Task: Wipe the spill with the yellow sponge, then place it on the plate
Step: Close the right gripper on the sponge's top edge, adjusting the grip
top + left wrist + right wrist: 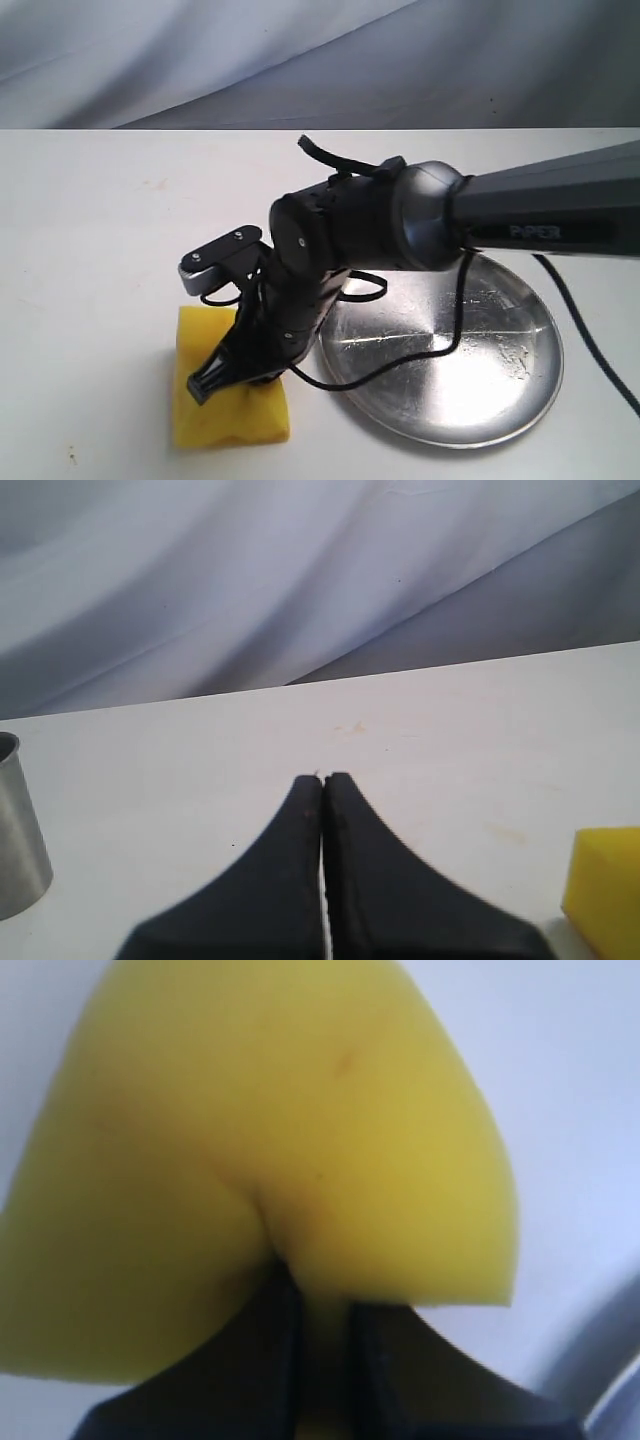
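Observation:
The yellow sponge (228, 418) lies on the white table just left of the silver plate (480, 385). My right gripper (212, 380) reaches across from the right and is shut on the sponge, squeezing a fold into it (280, 1140). The dark fingers (250, 1360) pinch the foam between them. In the left wrist view a corner of the sponge (606, 890) shows off to one side of my left gripper (323, 778), which is shut with nothing in it. The left gripper is out of the exterior view. No puddle shows; the spill is hidden or out of view.
A black cable (455, 330) from the right arm hangs over the plate's near-left part. A plain metal cylinder (15, 830) stands on the table at the edge of the left wrist view. A grey cloth backdrop (300, 60) hangs behind the table's far edge.

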### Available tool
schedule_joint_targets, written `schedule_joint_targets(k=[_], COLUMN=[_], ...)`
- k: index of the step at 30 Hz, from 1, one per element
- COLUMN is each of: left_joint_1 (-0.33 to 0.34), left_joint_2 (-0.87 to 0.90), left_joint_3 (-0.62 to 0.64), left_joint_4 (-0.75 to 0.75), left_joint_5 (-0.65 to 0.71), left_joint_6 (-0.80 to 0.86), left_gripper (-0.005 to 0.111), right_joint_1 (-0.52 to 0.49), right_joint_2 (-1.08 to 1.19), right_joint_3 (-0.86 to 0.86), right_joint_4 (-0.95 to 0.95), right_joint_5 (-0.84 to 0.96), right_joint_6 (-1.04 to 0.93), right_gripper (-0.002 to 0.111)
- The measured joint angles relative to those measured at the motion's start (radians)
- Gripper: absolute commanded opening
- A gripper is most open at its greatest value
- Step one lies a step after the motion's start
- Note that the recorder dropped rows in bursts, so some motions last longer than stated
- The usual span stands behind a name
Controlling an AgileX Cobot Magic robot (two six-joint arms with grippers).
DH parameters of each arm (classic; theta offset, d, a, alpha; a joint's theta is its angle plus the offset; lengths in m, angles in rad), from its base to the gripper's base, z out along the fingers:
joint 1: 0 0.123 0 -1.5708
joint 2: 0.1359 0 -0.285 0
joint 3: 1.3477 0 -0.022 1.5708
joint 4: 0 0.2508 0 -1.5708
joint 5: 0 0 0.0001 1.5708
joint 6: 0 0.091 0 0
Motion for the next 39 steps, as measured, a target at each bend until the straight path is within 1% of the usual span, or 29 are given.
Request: schedule_joint_targets(k=[3, 5, 9, 13, 16, 19, 22, 25, 28, 32, 35, 39], left_joint_1=[0.000, 0.000, 0.000, 0.000, 0.000, 0.000, 0.000, 0.000, 0.000, 0.000, 0.000, 0.000], left_joint_2=[0.000, 0.000, 0.000, 0.000, 0.000, 0.000, 0.000, 0.000, 0.000, 0.000, 0.000, 0.000], left_joint_3=[0.000, 0.000, 0.000, 0.000, 0.000, 0.000, 0.000, 0.000, 0.000, 0.000, 0.000, 0.000], left_joint_4=[0.000, 0.000, 0.000, 0.000, 0.000, 0.000, 0.000, 0.000, 0.000, 0.000, 0.000, 0.000], left_joint_5=[0.000, 0.000, 0.000, 0.000, 0.000, 0.000, 0.000, 0.000, 0.000, 0.000, 0.000, 0.000], left_joint_6=[0.000, 0.000, 0.000, 0.000, 0.000, 0.000, 0.000, 0.000, 0.000, 0.000, 0.000, 0.000], left_gripper=[0.000, 0.000, 0.000, 0.000, 0.000, 0.000, 0.000, 0.000, 0.000, 0.000, 0.000, 0.000], right_joint_1=[0.016, 0.041, 0.125, 0.209, 0.227, 0.224, 0.197, 0.156, 0.099, 0.025, 0.010, 0.020], right_joint_2=[-0.034, -0.042, -0.042, 0.014, 0.091, 0.176, 0.252, 0.293, 0.300, 0.300, 0.287, 0.232], right_joint_3=[0.053, 0.058, 0.040, -0.071, -0.201, -0.351, -0.483, -0.558, -0.580, -0.584, -0.572, -0.475], right_joint_4=[-0.008, -0.026, -0.046, -0.042, -0.028, -0.024, -0.031, -0.067, -0.117, -0.148, -0.169, -0.221], right_joint_5=[-0.004, -0.004, -0.004, 0.032, 0.075, 0.117, 0.172, 0.210, 0.244, 0.320, 0.354, 0.335], right_joint_6=[-0.015, -0.030, -0.043, -0.050, -0.056, -0.058, -0.036, 0.019, 0.084, 0.118, 0.120, 0.123], right_gripper=[0.000, 0.000, 0.000, 0.000, 0.000, 0.000, 0.000, 0.000, 0.000, 0.000, 0.000, 0.000])
